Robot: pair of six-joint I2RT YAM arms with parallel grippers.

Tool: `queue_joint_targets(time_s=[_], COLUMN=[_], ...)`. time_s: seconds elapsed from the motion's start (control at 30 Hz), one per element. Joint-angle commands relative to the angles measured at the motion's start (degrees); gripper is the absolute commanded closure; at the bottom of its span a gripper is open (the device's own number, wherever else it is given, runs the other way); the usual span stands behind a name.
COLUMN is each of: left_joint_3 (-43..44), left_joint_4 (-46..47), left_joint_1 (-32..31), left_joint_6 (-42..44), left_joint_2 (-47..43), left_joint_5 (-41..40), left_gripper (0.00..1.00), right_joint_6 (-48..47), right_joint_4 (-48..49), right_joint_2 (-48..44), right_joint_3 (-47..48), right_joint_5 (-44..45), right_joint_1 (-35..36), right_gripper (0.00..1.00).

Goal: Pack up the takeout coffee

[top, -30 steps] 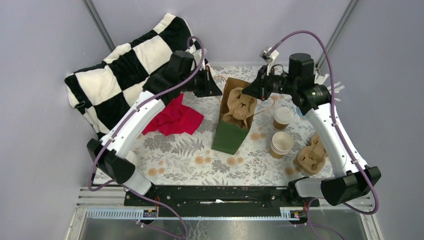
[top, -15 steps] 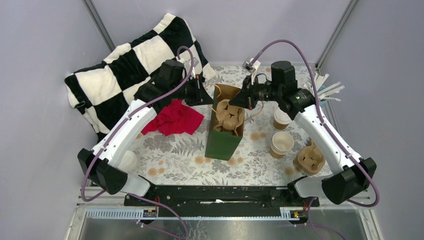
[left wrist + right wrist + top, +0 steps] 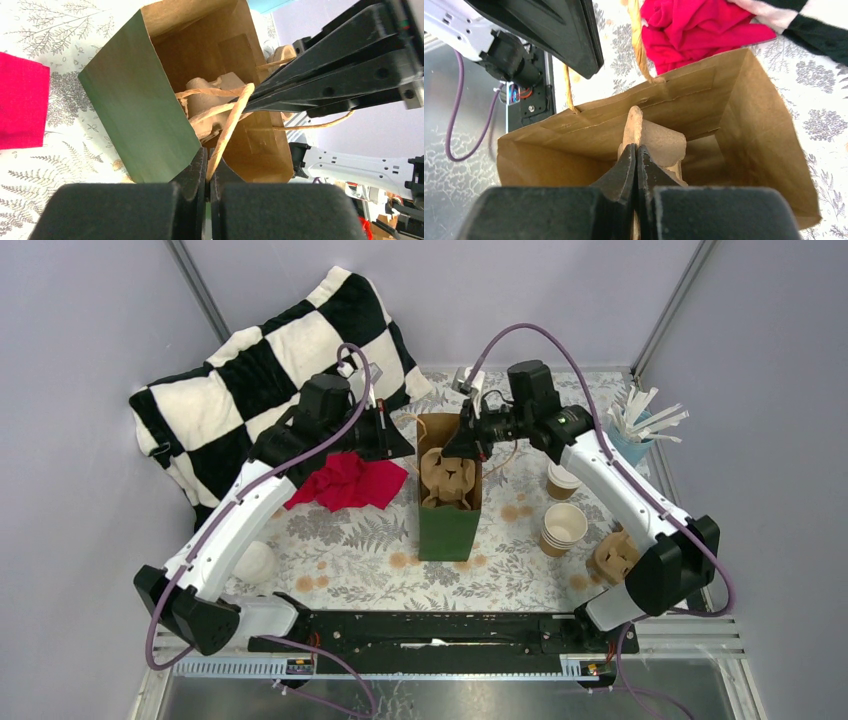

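left gripper (image 3: pixel 206 167) — pressed together on the twine handle (image 3: pixel 226 132) of the green paper bag (image 3: pixel 447 525) | right gripper (image 3: pixel 636 155) — pinching the top ridge of the cup carrier (image 3: pixel 663 142) inside that bag | takeout coffee (image 3: pixel 561 482): upright on the table (image 3: pixel 340 540), right of the bag, just on the far side of the stack of lidless cups (image 3: pixel 563 526)

You are seeing a dark green paper bag (image 3: pixel 447 525) showing a kraft-brown inside, a crumpled red cloth (image 3: pixel 345 483), a black-and-white chequered blanket (image 3: pixel 250 370), a white-lidded brown paper cup (image 3: pixel 560 485), and a white worktop (image 3: pixel 340 540) wearing grey fern prints.
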Motion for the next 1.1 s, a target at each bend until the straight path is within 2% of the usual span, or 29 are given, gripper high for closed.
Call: queue_joint_targets(time_s=[0.0,0.47,0.87,1.0,1.07], left_joint_3=[-2.51,-5.96,-5.94,-5.83,-5.75], left_joint_4=[5.44,7.25,6.86,6.33,6.02], left_joint_1=[0.18,0.18,0.18,0.19,0.18], left_joint_6=[0.81,1.52,2.05,2.46,2.68], left_joint_2=[-3.82,-7.06,-7.07,-7.18,-7.18], left_joint_5=[-2.03,-4.33,-4.44,-4.58,-4.61], left_gripper=[1.0,1.0,1.0,1.0,1.0], right_joint_6=[-6.87,-7.69,-7.78,-6.74,-5.92], right_joint_4=[-5.19,-6.2,-5.91,-4.76,-3.8], right_joint_2=[1.04,5.76,6.59,5.15,4.18], right_joint_3=[3.82,4.64,3.83,3.3,3.52], right_joint_5=[1.2,-0.77,7.43,12.39,17.6], right_joint_1=[2.03,2.54,4.28,4.81,5.24], right_gripper=[1.0,0.97,0.9,0.75,0.6])
